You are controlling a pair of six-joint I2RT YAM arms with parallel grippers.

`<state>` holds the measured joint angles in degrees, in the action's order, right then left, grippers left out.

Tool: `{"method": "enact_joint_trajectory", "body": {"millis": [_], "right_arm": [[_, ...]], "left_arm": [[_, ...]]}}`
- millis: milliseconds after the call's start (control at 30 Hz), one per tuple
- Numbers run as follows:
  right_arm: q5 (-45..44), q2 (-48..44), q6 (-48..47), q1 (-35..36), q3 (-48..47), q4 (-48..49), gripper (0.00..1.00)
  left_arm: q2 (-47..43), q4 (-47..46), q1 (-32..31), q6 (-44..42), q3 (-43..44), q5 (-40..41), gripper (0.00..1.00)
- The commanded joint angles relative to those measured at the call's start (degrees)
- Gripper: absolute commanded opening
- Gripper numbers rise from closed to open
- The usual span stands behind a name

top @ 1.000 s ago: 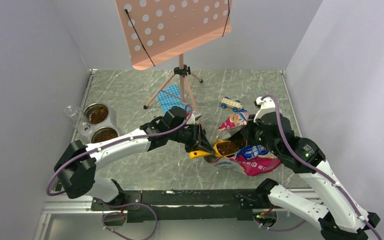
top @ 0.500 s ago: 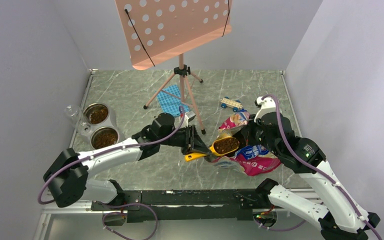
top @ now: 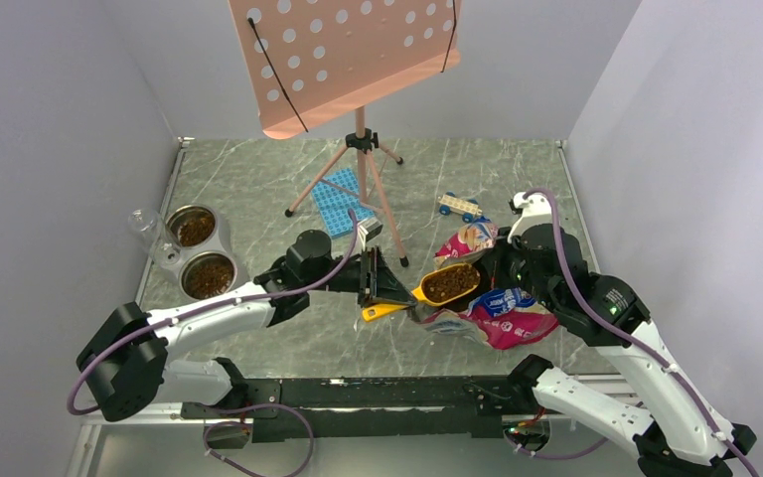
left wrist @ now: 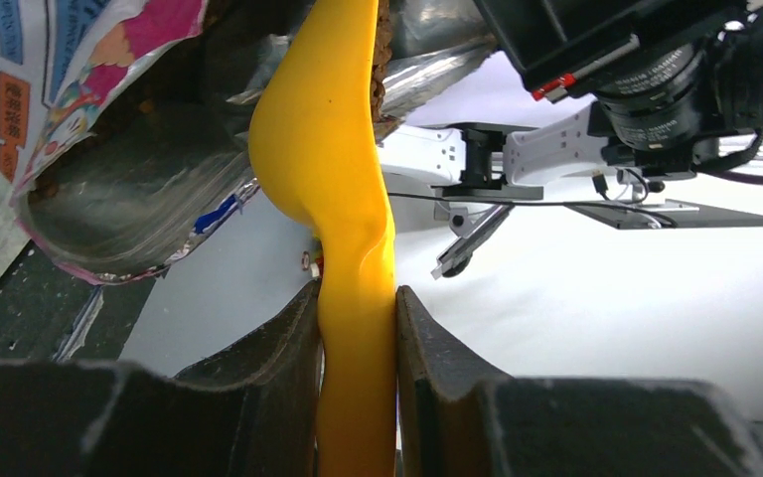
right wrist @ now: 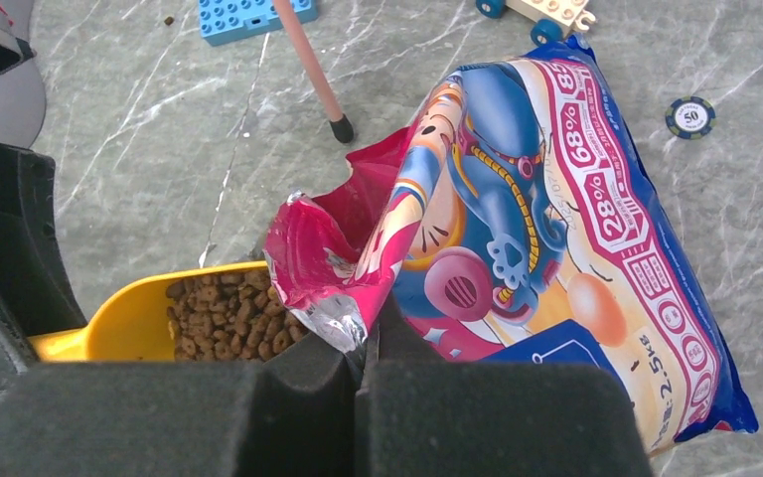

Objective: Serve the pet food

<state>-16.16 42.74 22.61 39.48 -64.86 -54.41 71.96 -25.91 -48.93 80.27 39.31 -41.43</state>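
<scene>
The pet food (top: 448, 283) fills the bowl of a yellow scoop (top: 435, 289), held level at the bag's mouth. My left gripper (top: 379, 285) is shut on the scoop's handle; in the left wrist view the handle (left wrist: 356, 378) is pinched between both fingers. In the right wrist view the kibble (right wrist: 221, 318) lies heaped in the scoop beside the torn pink edge. My right gripper (right wrist: 363, 348) is shut on that edge of the pink-and-blue bag (right wrist: 556, 229), holding the mouth up. The bag (top: 505, 316) lies on the table under the right arm.
Two metal bowls (top: 192, 227) (top: 209, 275) holding kibble sit at the far left, with a clear cup (top: 142, 221) beside them. A pink music stand (top: 362, 159) stands at the back centre, with a blue studded plate (top: 341, 199) and a toy car (top: 460, 207) near its legs. A poker chip (right wrist: 690, 116) lies past the bag.
My left arm has moved up a little, raising the filled scoop at the bag's mouth. The right gripper keeps its hold on the bag.
</scene>
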Motion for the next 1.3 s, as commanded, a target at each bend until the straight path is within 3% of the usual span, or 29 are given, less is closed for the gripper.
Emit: {"method": "enact_joint_trajectory", "body": {"millis": [0, 167, 333, 467, 667, 833, 967, 1100, 1267], "right_arm": [[-1.18, -3.38, 0.75, 0.33, -5.78, 8.36, 0.0], [-0.39, -3.71, 1.07, 0.33, -6.17, 8.64, 0.0], [0.45, -3.24, 1.3, 0.33, -6.44, 9.08, 0.0], [-0.11, -3.23, 1.21, 0.33, -7.23, 8.4, 0.0], [0.39, -2.63, 1.04, 0.33, -6.95, 8.92, 0.0], [-0.11, -2.69, 0.51, 0.33, -6.9, 8.95, 0.0], [-0.27, -2.41, 0.55, 0.33, -6.59, 9.06, 0.0], [-4.22, -2.48, 1.0, 0.32, -7.0, 8.24, 0.0], [-11.52, -2.46, 1.86, 0.37, -7.64, 5.78, 0.0]], "left_arm": [[-1.03, -10.07, 0.42, 0.81, -0.55, -1.66, 0.0], [2.5, -13.2, 0.5, 1.31, 0.75, -2.25, 0.0], [8.92, -24.58, 0.32, 7.1, 1.99, -2.77, 0.0], [5.41, -26.87, 1.16, 7.92, -3.0, -1.05, 0.0], [6.54, -29.81, 1.33, 9.9, -2.47, -2.26, 0.0], [0.61, -23.28, 2.02, 6.04, -5.74, -0.14, 0.0], [1.18, -30.61, 2.61, 10.03, -7.84, -0.87, 0.0], [-2.63, -23.3, 3.86, 6.67, -8.55, -1.12, 0.0], [-6.44, -28.05, 7.27, 10.6, -13.7, 0.32, 0.0]]}}
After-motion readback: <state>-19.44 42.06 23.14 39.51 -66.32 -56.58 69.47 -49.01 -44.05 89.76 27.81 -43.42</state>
